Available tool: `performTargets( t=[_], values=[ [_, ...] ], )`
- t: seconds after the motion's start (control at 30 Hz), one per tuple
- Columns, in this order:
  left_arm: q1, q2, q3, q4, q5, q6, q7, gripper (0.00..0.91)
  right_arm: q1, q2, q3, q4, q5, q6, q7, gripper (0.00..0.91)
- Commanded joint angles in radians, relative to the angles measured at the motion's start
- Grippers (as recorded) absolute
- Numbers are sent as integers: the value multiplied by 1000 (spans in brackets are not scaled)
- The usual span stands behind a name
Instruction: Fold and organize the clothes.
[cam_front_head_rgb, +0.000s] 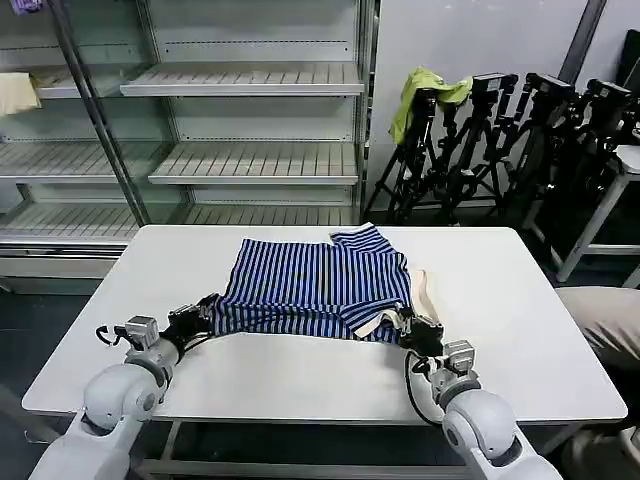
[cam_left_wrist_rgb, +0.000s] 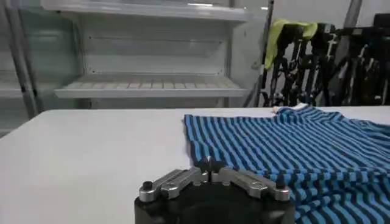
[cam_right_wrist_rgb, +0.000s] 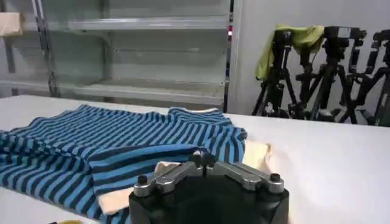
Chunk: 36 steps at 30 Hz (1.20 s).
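Left gripper (cam_front_head_rgb: 207, 308), head view: at near-left corner of striped shirt (cam_front_head_rgb: 315, 285); fingers closed together at the hem, cloth pinched betw. them.
Right gripper (cam_front_head_rgb: 405, 326), head view: at near-right corner of shirt, by a cream cuff (cam_front_head_rgb: 378, 321); fingers closed on fabric edge.
Shirt, head view: on white table (cam_front_head_rgb: 510, 290), roughly centred; partly folded, far-right sleeve turned up, cream strip (cam_front_head_rgb: 424, 290) lying to the right.
Backdrop, head view: metal shelving (cam_front_head_rgb: 250, 120) behind table; tripods (cam_front_head_rgb: 500, 140) at right w/ yellow-green cloth (cam_front_head_rgb: 425, 95) draped on one.
Left gripper (cam_left_wrist_rgb: 209, 164), left wrist view: tips meet, no gap; shirt edge (cam_left_wrist_rgb: 292, 152) right at the tips, stripes running away across table (cam_left_wrist_rgb: 91, 158).
Right gripper (cam_right_wrist_rgb: 202, 158), right wrist view: tips pressed together over folded striped layer (cam_right_wrist_rgb: 122, 146) and cream cuff (cam_right_wrist_rgb: 131, 195); table (cam_right_wrist_rgb: 329, 164) bare alongside.
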Motion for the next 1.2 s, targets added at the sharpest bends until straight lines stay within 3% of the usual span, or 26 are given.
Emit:
performTargets(
  t=[0.03,0.5,1.07,1.1,1.13,1.17,1.2],
  values=[
    [-56,-1,36,36,16,-3,13,30,0,0,7,-6,-3,0,-1,0],
    [-159,22,142,175,83,-35,45,30,-10,-1,19,-7,-2,4,-11,0],
    [-195,25,136,239,85,-49,57,30,9,3,12,-32,-1,24,-49,0],
    [-196,25,139,241,86,-50,57,40,10,3,10,-33,-2,24,-49,0],
    [-196,26,140,241,87,-50,58,121,10,3,10,-33,-2,23,-48,0],
    [-195,25,142,243,89,-50,58,907,10,3,11,-33,-2,23,-47,202],
    [-194,24,144,245,91,-50,60,907,10,4,12,-35,-3,22,-47,907]
  ],
)
